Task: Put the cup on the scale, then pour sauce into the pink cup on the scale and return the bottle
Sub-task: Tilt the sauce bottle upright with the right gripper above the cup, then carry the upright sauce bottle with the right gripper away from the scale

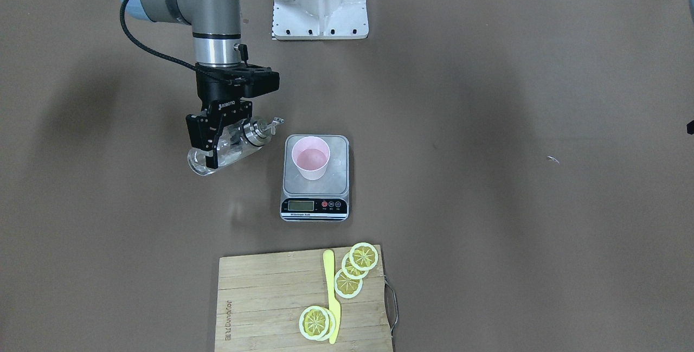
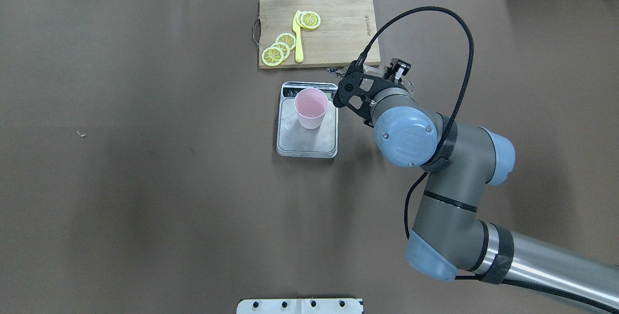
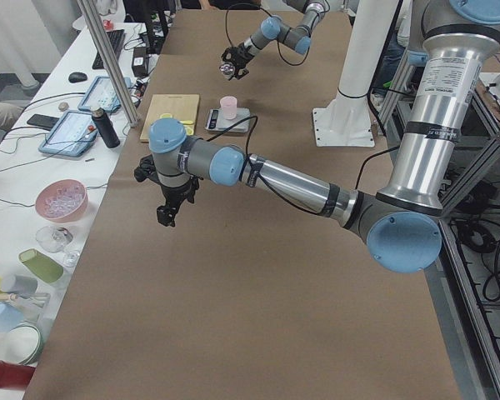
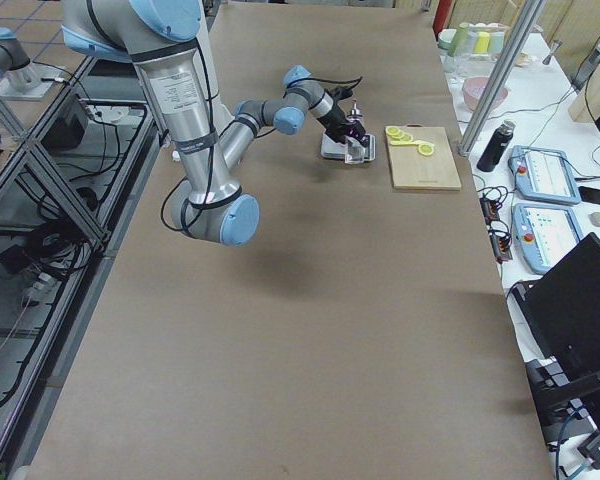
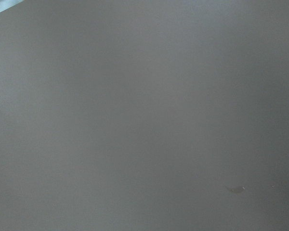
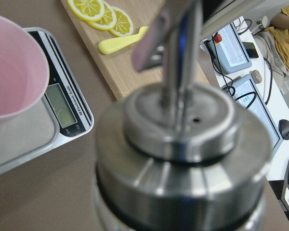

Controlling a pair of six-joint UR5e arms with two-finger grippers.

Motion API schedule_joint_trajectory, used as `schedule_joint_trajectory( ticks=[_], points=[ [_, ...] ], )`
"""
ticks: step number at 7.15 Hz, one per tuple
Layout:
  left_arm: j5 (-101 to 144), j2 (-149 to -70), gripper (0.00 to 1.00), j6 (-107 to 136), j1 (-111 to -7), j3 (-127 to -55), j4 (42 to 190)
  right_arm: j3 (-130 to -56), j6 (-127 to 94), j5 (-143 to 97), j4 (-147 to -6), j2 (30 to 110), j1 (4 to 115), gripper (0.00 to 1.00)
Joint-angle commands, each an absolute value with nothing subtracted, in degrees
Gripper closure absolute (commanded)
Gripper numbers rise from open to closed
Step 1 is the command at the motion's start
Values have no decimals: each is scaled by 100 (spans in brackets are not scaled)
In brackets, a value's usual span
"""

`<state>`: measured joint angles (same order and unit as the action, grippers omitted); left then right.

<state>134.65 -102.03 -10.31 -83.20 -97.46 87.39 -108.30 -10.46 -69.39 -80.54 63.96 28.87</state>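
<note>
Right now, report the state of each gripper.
Left gripper: open, holding nothing.
Right gripper: closed, holding the bottle.

The housing of my right pincer [image 1: 205, 148] carries the white word "ROBOTIQ", readable in the front-facing view. The wooden cutting board [image 1: 255, 287] has a brand mark burned along one edge, but its letters are too small and turned for me to read. The scale [image 1: 314, 212] has a line of fine print under its LCD display [image 1: 301, 205], also too small; the display shows no legible digits.
</note>
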Motion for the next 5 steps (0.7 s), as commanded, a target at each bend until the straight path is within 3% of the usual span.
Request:
schedule_joint_trajectory(
  ticks=[1, 3, 5],
  points=[
    [13465, -10038, 3, -1037, -8332, -9747, 9147, -11100, -2452, -7381, -6978, 6878, 2944, 78],
    [13465, -10046, 3, -1037, -8332, -9756, 9202, -10934, -3617, -7531, -5367, 7503, 2953, 81],
    [13456, -10046, 3, -1028, -8332, -9869, 9255, -10907, -3752, -7559, -5335, 7663, 3032, 85]
  ],
)
